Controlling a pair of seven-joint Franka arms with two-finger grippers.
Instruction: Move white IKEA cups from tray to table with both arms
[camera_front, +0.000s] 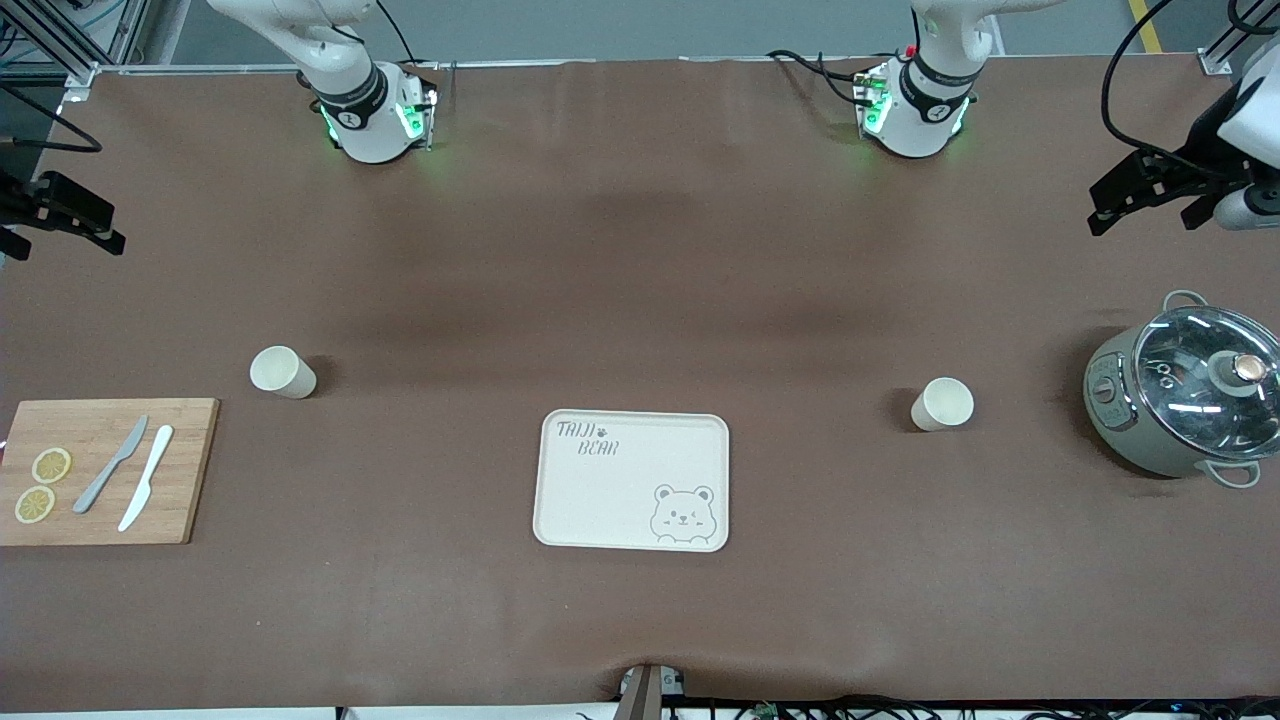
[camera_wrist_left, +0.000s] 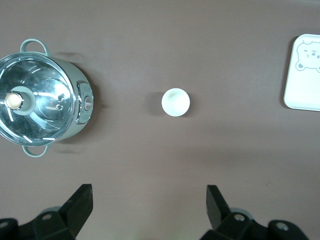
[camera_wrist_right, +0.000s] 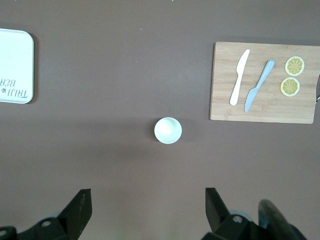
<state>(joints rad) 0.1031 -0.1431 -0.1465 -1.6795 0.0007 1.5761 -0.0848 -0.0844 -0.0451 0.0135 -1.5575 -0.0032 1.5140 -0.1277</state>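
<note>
A: State the position of each cup.

B: One cup (camera_front: 283, 371) stands upright on the tabletop (camera_front: 640, 250) toward the right arm's end, just beside the corner of the board (camera_front: 105, 470) and farther from the front camera than it. The other cup (camera_front: 942, 404) stands upright toward the left arm's end, between the tray (camera_front: 633, 480) and the pot (camera_front: 1185, 400).

A: Gripper positions and state?

B: The right gripper (camera_wrist_right: 145, 207) hangs high over the tabletop at the right arm's end, fingers (camera_wrist_right: 80, 205) spread wide, holding nothing. Its wrist view shows its cup (camera_wrist_right: 168, 130) well apart from the fingertips, centred between them. The left gripper (camera_wrist_left: 150, 205) hangs high at the left arm's end, fingers (camera_wrist_left: 216, 202) also wide and empty; its cup (camera_wrist_left: 175, 102) sits well clear of the tips, with the pot (camera_wrist_left: 42, 100) to one side.

A: Readable markings?

B: The tray carries the text "TAIJI BEAR" at one corner and a bear drawing at the diagonal corner. It lies a little toward the front from the tabletop's middle, at mid-length.

A: Other items?

B: The board carries a grey knife (camera_front: 110, 465), a white knife (camera_front: 146, 491) and two lemon slices (camera_front: 42, 484).
</note>
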